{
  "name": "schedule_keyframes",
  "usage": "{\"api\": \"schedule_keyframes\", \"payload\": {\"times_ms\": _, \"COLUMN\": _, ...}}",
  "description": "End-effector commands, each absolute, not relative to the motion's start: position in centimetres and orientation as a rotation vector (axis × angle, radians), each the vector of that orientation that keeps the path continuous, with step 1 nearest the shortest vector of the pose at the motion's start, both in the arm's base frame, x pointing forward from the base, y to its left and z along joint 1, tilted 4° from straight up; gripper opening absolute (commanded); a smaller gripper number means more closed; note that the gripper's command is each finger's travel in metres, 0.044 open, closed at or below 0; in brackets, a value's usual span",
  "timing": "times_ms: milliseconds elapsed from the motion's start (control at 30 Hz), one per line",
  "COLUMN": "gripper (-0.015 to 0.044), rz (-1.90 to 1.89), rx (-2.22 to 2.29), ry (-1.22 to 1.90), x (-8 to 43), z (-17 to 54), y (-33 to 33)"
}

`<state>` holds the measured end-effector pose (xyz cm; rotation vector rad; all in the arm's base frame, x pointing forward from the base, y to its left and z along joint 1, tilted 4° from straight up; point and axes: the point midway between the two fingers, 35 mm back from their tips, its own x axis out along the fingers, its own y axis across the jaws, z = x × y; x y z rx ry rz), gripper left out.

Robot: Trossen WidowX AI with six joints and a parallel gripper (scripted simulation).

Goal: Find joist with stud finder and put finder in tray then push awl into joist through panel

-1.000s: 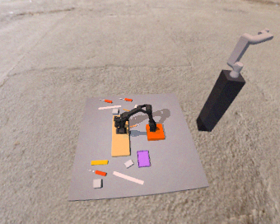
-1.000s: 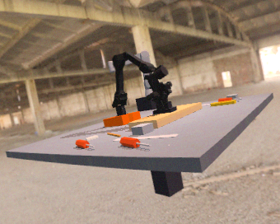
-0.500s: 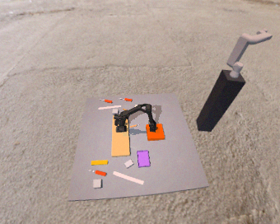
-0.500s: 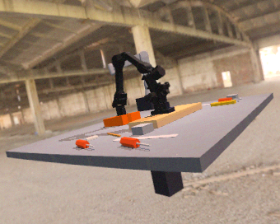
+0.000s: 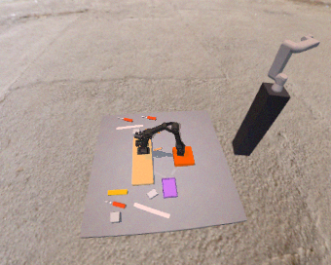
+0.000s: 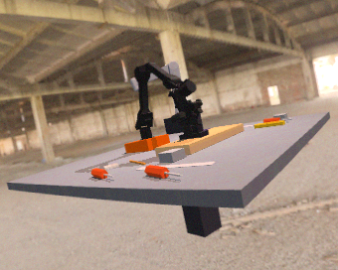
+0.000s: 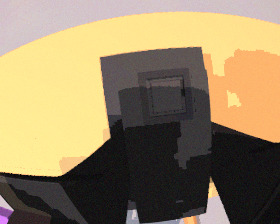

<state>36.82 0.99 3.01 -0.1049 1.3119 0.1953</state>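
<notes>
My gripper (image 5: 143, 141) (image 7: 161, 127) is shut on the stud finder (image 5: 138, 151) (image 6: 195, 134) (image 7: 156, 65), a dark block with a square window that looks dark grey. The stud finder is upright at the surface of the tan floor panel (image 5: 142, 172) (image 6: 220, 136) (image 7: 46, 100), toward its far end in the top view; any small gap is too small to tell. The joist is hidden. A purple tray (image 5: 169, 188) lies beside the panel's near end. Red-handled tools with thin shafts lie at the far edge (image 5: 128, 120) (image 6: 157, 172) and near the front left (image 5: 119, 205); I cannot tell which is the awl.
The arm stands on an orange base (image 5: 184, 158) (image 6: 140, 145) right of the panel. A grey block (image 6: 172, 155) lies at the panel's far end. A yellow bar (image 5: 118, 192), grey blocks (image 5: 115, 217) (image 5: 152, 194) and a pale strip (image 5: 152, 210) lie near the front. A black pillar (image 5: 260, 119) stands off the table.
</notes>
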Motion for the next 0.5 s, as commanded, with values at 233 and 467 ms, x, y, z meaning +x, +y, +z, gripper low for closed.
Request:
{"api": "schedule_keyframes", "payload": {"times_ms": 233, "gripper": 0.0000, "rz": 0.186, "rx": -0.109, "ry": 1.312, "x": 37.2, "z": 3.0, "y": -1.0}}
{"api": "schedule_keyframes", "payload": {"times_ms": 467, "gripper": 0.0000, "rz": 0.186, "rx": -0.110, "ry": 1.312, "x": 37.4, "z": 3.0, "y": -2.0}}
